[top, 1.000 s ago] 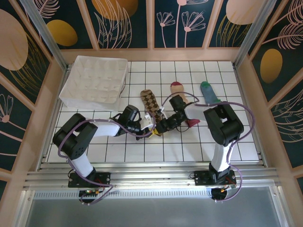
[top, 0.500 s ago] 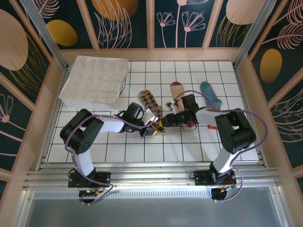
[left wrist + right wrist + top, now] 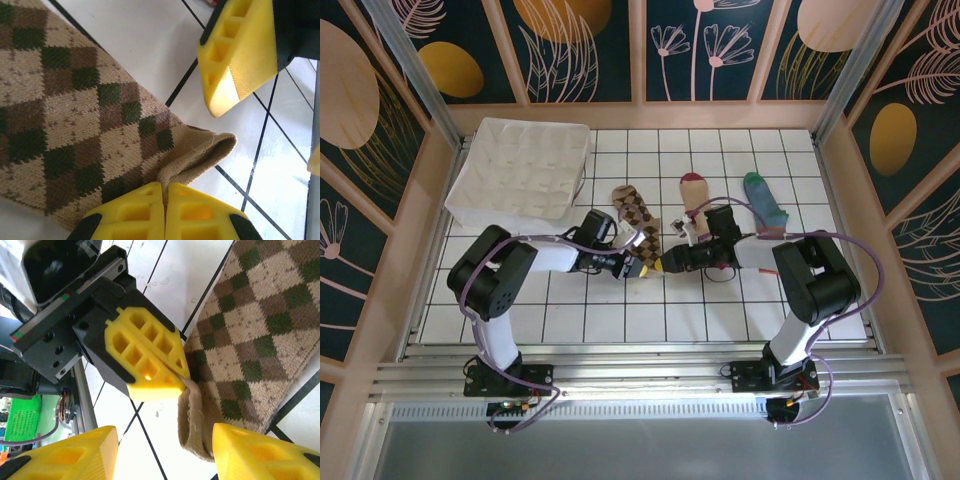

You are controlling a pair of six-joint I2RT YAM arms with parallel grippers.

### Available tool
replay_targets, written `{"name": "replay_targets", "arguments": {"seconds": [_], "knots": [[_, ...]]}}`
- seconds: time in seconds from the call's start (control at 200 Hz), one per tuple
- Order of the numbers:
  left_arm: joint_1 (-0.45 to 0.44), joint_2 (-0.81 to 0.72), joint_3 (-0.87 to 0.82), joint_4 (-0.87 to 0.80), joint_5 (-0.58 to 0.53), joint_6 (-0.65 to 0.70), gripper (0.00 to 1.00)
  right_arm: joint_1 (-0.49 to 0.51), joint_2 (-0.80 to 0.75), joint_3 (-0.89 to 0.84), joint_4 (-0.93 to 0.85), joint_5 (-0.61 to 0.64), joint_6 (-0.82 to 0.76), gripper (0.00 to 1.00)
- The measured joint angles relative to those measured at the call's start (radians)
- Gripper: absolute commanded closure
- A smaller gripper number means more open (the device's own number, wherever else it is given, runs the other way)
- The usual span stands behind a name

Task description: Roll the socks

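The tan-and-brown argyle sock [image 3: 630, 213] [image 3: 75, 110] [image 3: 250, 325] lies flat mid-table. My left gripper [image 3: 636, 262] [image 3: 165, 189] is shut on its plain tan cuff, which stands up in a small fold. Facing it, my right gripper [image 3: 665, 262] [image 3: 165, 452] is open, one finger on each side of that cuff fold and apart from it. The beige sock with a red toe [image 3: 692, 186] lies behind my right arm, partly covered. The blue-grey sock with a green toe [image 3: 763, 197] lies at the right.
A white padded bin [image 3: 520, 170] stands at the back left. Both arms meet low over the middle of the white gridded table [image 3: 590, 320]. Wooden walls close the sides and back.
My right gripper's jaws have spread wider and its elbow swung out to the right. The left gripper kept its pinch on the cuff and shifted slightly back.
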Motion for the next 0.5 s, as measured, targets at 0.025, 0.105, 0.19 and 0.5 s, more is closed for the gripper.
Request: {"name": "replay_targets", "arguments": {"seconds": [0.025,0.105,0.19,0.5], "knots": [[0.005,0.003,0.002,0.000,0.006,-0.008,1.00,0.000,0.000,0.000,0.000,0.000,0.000,0.47],[0.019,0.016,0.004,0.001,0.026,-0.032,1.00,0.002,0.000,0.000,0.010,0.000,0.000,0.47],[0.029,0.026,0.004,0.001,0.041,-0.052,1.00,0.006,0.003,0.000,0.015,0.004,0.000,0.47],[0.043,0.045,0.004,0.023,0.084,-0.111,1.00,0.053,0.085,0.032,0.025,0.021,-0.016,0.49]]}}
